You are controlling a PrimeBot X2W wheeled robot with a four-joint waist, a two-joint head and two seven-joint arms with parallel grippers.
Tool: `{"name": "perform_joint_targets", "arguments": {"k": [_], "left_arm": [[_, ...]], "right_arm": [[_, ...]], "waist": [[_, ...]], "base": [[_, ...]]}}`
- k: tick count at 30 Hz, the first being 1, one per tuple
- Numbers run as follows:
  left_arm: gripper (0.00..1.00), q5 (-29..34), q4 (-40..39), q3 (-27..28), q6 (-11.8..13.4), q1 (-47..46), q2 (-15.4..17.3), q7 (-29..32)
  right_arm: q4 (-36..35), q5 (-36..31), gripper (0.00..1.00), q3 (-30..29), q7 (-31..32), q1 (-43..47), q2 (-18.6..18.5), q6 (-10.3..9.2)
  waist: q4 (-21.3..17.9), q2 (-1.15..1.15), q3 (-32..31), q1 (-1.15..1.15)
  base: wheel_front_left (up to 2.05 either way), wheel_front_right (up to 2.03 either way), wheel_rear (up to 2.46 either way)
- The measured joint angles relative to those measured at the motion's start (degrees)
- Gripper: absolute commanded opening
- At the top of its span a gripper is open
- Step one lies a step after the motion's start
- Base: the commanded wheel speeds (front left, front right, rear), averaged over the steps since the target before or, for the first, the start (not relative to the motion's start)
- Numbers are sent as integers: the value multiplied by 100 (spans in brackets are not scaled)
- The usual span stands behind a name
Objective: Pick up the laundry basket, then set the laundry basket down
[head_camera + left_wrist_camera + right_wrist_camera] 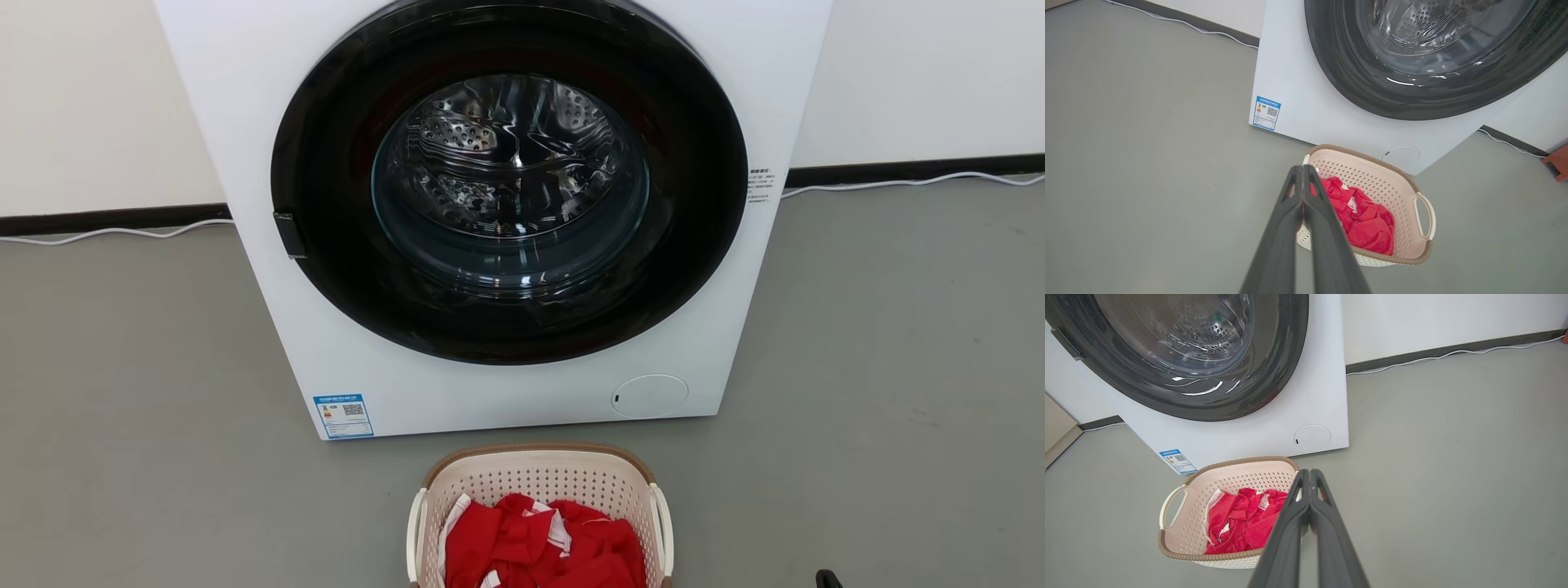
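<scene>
Left gripper [1303, 169] and right gripper [1310, 471] both pinched shut, empty. Laundry basket [539, 482] on floor [122, 408] at 6 o'clock holding red clothes [543, 547], washing machine [506, 204] beyond at 12. Likely light, stiff, slick plastic; take side handles [665, 523] at 3 and 9.

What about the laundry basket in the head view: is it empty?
No, red clothing with white trim lies heaped inside the laundry basket before the washing machine.
</scene>
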Motion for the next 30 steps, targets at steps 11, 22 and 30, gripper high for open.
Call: {"name": "perform_joint_targets", "arguments": {"k": [11,22,30], "left_arm": [[0,-644,-115,91,-1,-36,5,182],[0,-1256,-226,191,-5,-82,14,374],[0,-1780,-325,272,-7,-172,20,511]], "right_arm": [[-110,767,0,-86,176,-30,-3,0],[-234,1528,0,-158,356,-58,-8,0],[-325,2140,0,-215,511,-171,-13,-1]], "waist": [[14,0,53,0],[28,0,105,-1],[39,0,148,-1]], "base": [[0,0,0],[0,0,0],[0,0,0]]}}
